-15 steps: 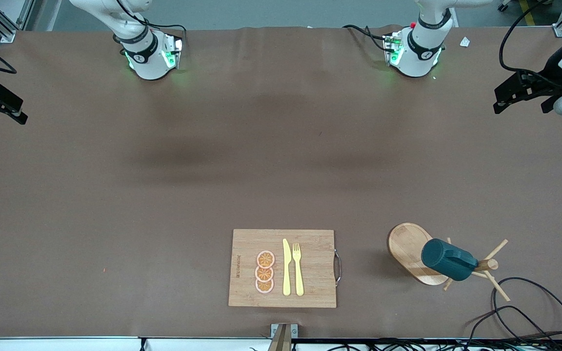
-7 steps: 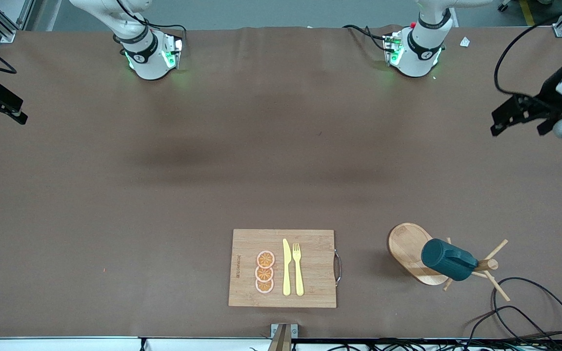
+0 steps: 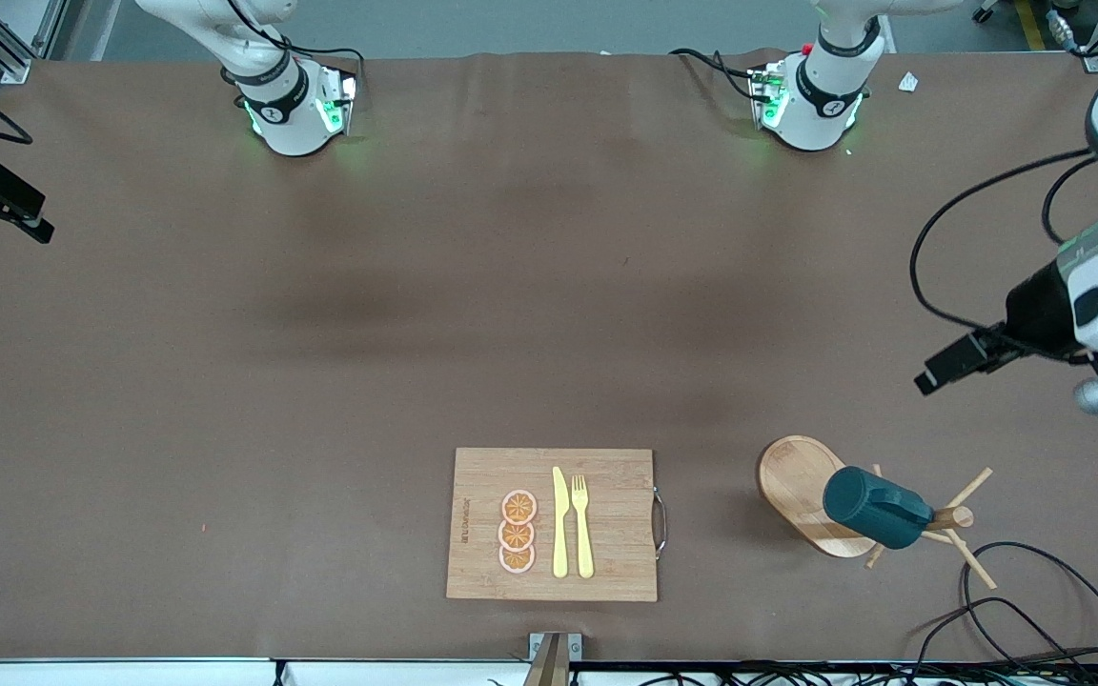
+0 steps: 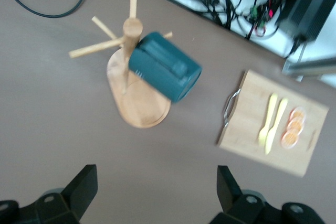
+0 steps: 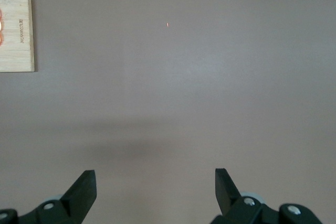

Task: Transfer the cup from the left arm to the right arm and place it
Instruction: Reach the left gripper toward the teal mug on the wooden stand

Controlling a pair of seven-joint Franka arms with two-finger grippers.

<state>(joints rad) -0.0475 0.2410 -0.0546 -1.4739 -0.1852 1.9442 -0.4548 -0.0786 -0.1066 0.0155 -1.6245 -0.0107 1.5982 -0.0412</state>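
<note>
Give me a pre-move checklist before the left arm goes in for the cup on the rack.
1. Left tool open: ok.
2. Left tool empty, over bare table: ok.
3. Cup hanging on the wooden rack, untouched: ok.
4. Cup in the left wrist view: ok.
5. Right tool open, empty, waiting at its end of the table: ok.
6. Cutting board apart from the rack: ok.

The high front view faces the bases; both wrist views look down, sharing the cutting board (image 3: 552, 524).
</note>
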